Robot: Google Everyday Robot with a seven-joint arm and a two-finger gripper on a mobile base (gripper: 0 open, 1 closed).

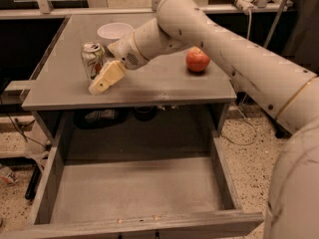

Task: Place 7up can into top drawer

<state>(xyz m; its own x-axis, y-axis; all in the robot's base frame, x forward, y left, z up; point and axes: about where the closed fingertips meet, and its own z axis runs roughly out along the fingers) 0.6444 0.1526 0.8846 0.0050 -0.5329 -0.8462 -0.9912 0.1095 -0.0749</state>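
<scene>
Step in hand: reach for the can, grasp not made yet. Can [92, 58] stands upright on the table [164, 86], left side, near the front edge, with the bowl [114, 31] behind it and the apple [198, 60] well apart to the right. Gripper [102, 79] is low over the table, angled down and left, just beside the can's right side and slightly in front; it overlaps the can's lower right edge in view, and contact can't be confirmed. Whether the gripper is parted or closed can't be told from this angle; it reads as one tan wedge. Nothing is held as far as can be seen. Arm [224, 44] comes in from the right, across the table. Drawer [134, 190] is pulled fully out below the table, with a few things seen at the back, under the table top. Task looks early: can not lifted, drawer ready. Next move likely needs the gripper squared to the can body so it straddles it, then closed at mid-height, lifted clear of the table edge, brought forward and down into the drawer. Risk: a sideways nudge could tip the can or push it left.
</scene>
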